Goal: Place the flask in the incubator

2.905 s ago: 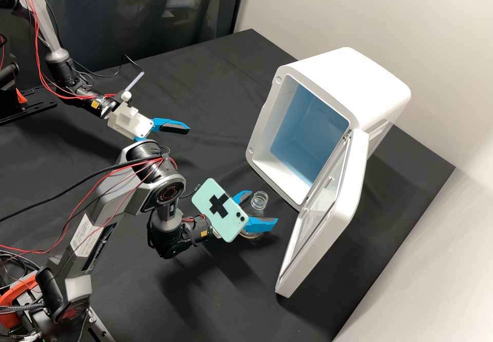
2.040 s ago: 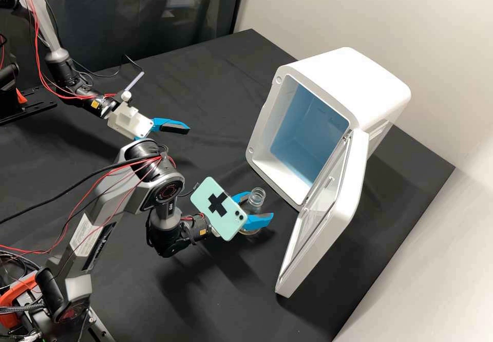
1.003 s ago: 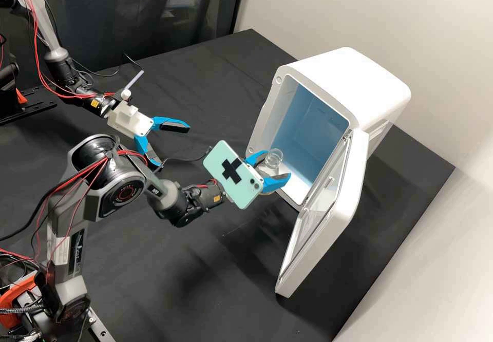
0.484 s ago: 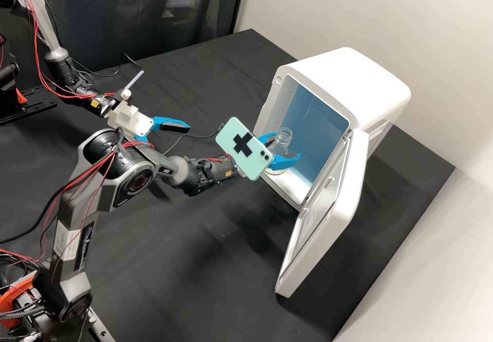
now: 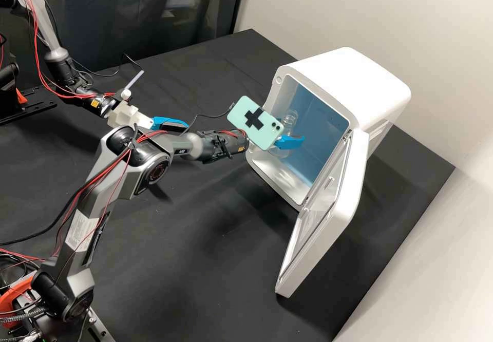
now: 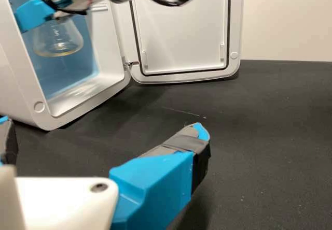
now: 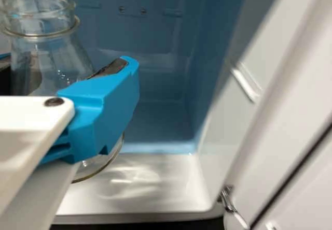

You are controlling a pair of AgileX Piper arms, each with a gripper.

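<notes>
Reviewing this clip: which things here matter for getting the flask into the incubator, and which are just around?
In the job: flask, held by the right gripper; incubator, its door open.
Just around: left gripper, open above the bench; mint phone on the right wrist; black curtain.

Your right gripper [image 7: 62, 67] had the flask [image 7: 44, 38] clamped across its sloping glass body, one blue finger [image 7: 101, 111] lying over the front of it, the neck upright. The flask was inside the incubator [image 7: 171, 59], blue walls behind it and the white floor [image 7: 155, 183] under its base; whether base and floor touched, you could not tell. The white door [image 7: 290, 126] stood open alongside.
</notes>
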